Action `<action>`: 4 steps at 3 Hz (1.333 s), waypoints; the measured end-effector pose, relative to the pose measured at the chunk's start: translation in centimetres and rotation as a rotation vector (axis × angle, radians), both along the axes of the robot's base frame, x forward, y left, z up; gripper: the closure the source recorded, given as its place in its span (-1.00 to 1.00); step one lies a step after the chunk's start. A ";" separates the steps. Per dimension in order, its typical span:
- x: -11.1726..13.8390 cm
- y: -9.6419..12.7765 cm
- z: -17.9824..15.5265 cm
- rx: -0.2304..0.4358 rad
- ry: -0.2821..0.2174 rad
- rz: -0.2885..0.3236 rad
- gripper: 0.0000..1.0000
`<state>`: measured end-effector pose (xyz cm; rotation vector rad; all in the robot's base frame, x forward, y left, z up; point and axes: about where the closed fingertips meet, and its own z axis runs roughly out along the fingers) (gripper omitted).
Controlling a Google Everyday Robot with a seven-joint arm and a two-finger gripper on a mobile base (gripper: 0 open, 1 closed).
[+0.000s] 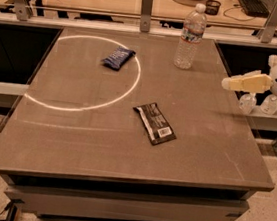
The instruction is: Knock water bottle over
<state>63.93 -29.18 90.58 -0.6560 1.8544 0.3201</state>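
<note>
The water bottle (190, 36) is tall, clear and ribbed, with a white cap and a label band near the top. It stands upright near the far right corner of the grey table (123, 151). My gripper (232, 83) is cream-coloured and reaches in from the right, over the table's right edge. It points left, lies nearer to the camera than the bottle and to its right, and is well apart from it. It holds nothing that I can see.
A blue snack bag (118, 57) lies inside a white ring of light (78, 106) at the far left. A black wrapped bar (154, 123) lies mid-table. Two small pump bottles (248, 102) stand on a ledge to the right. A railing and a cluttered desk lie behind.
</note>
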 end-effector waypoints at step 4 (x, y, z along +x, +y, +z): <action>5.2 5.8 2.1 0.175 -0.130 0.129 -1.00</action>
